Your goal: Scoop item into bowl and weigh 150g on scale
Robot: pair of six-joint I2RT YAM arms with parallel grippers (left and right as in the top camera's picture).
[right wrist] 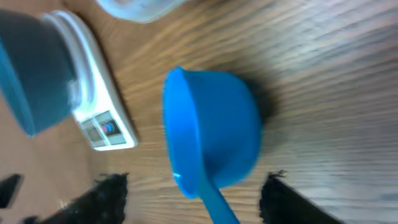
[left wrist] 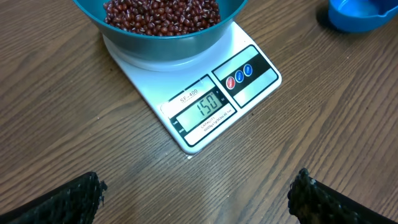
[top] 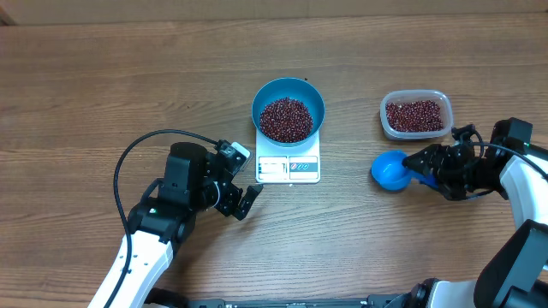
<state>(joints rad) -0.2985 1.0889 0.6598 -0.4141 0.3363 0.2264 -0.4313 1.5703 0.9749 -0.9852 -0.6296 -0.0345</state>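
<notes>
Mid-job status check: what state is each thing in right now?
Scale: on, reads 150.
Bowl: on the scale, holding beans.
Tub: open, beans inside.
Scoop: on the table, looks empty, not gripped.
Left fingers: open, holding nothing.
Right fingers: open, either side of the scoop handle.

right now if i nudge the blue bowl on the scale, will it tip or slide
Probably slides rather than tips: the bowl sits deep and round, weighted low by its beans. Likely light for its size. It overhangs the scale, so a hard push could carry it off the edge.
</notes>
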